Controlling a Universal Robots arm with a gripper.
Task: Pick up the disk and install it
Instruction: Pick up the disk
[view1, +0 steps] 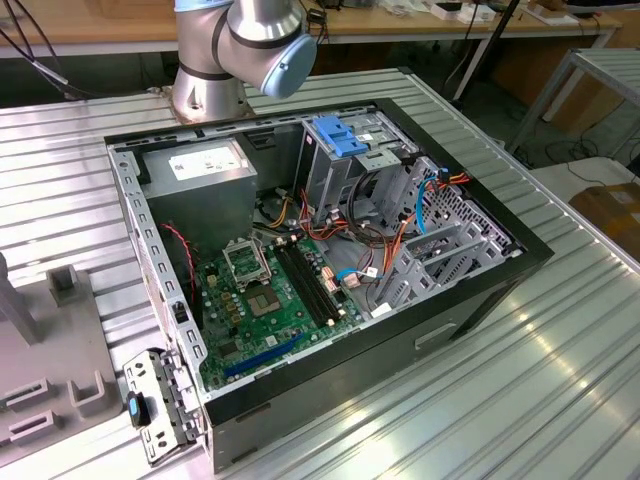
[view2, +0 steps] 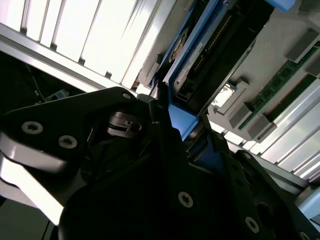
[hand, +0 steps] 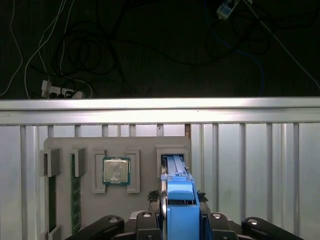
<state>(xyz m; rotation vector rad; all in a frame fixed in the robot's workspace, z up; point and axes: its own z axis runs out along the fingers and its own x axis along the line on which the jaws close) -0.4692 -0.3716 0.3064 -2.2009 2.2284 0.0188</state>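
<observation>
1. The flat silver-grey metal disk (hand: 175, 166) with blue plastic side rails stands on edge in a slot of the pale grey plastic fixture tray (hand: 145, 150), with one blue rail uppermost.
2. The black two-fingered gripper (hand: 181, 200) hangs over that tray slot. Its fingers (hand: 162, 197) press against both faces of the disk, pinching it at the blue-railed edge.
3. In the second wrist view the gripper (view2: 182, 125) shows the same clamp, with the blue rail wedged between the dark fingers (view2: 159, 112).
4. A square silver processor chip (hand: 116, 171) lies in the tray pocket just beside the disk's slot. A long green memory stick (hand: 76, 195) sits in a tray groove beyond it.
5. In the exterior view the open black computer case (view1: 480, 290) rests on the ribbed metal table (view1: 560, 380) beside the tray (view1: 50, 350).
</observation>
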